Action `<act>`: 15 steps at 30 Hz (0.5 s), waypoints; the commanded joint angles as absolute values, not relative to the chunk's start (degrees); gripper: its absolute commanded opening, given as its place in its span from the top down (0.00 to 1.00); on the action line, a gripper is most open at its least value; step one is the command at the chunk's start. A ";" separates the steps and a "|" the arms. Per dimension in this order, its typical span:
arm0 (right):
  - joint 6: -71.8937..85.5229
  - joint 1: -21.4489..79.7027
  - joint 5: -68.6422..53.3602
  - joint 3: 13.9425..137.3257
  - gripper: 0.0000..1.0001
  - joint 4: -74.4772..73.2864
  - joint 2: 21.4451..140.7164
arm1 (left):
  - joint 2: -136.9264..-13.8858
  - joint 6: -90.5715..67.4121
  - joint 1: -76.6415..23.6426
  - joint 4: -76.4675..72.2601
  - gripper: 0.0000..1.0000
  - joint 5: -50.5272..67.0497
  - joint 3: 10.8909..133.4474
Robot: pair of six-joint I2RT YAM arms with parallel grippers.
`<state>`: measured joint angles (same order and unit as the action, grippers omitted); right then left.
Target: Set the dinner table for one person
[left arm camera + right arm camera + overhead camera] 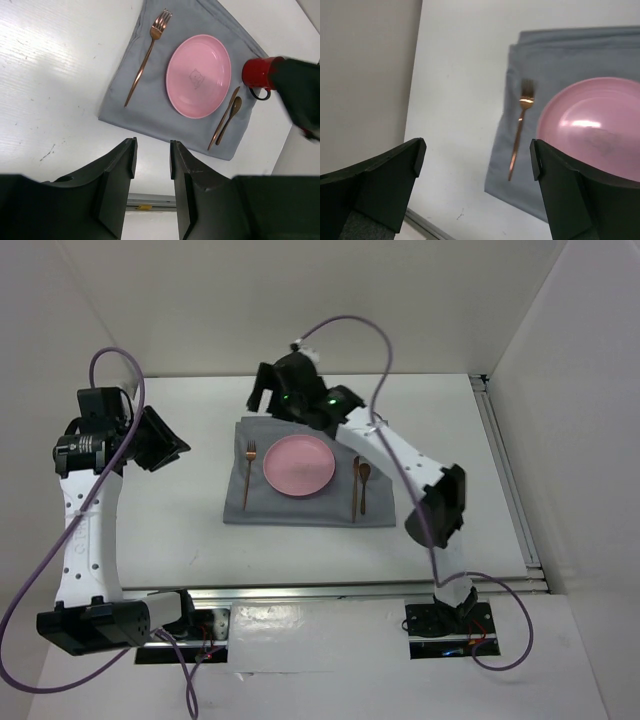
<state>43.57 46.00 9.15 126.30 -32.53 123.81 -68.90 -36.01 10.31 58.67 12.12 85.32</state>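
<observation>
On the white dinner table [160,530] lies a grey cloth [300,502] with a pink plate [298,465] in its middle. A copper fork [247,472] lies left of the plate, and a knife [355,488] and spoon [365,485] lie right of it. The left wrist view shows a red mug [259,75] standing past the knife's tip at the cloth's edge, beside the right arm; the top view hides it. My right gripper [262,392] hangs open and empty over the cloth's far left corner. My left gripper [168,447] is open and empty, raised left of the cloth.
Metal rails run along the table's right edge [505,475] and near edge [330,590]. White walls close in the left, back and right sides. The right arm's elbow [438,505] stands right of the cloth, and its purple cable arcs above.
</observation>
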 commanded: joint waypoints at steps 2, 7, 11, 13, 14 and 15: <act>40.87 40.26 21.41 120.16 0.01 -49.02 111.11 | -69.43 -34.54 10.90 57.66 0.49 15.11 86.66; 45.34 34.46 30.93 103.39 0.00 -66.14 95.94 | -72.77 -34.54 11.43 60.38 0.49 17.85 87.54; 47.99 31.55 30.94 87.22 0.00 -68.03 81.59 | -72.16 -34.54 11.95 59.50 0.49 17.66 87.01; 47.99 30.94 28.75 78.89 0.00 -65.85 72.31 | -72.85 -34.54 11.95 59.50 0.49 18.45 88.32; 47.99 30.94 28.13 76.75 0.00 -65.22 69.46 | -72.86 -34.54 11.95 59.50 0.49 18.98 89.20; 47.99 30.24 27.60 74.90 0.00 -64.69 67.00 | -73.38 -34.54 11.95 59.50 0.49 18.98 89.21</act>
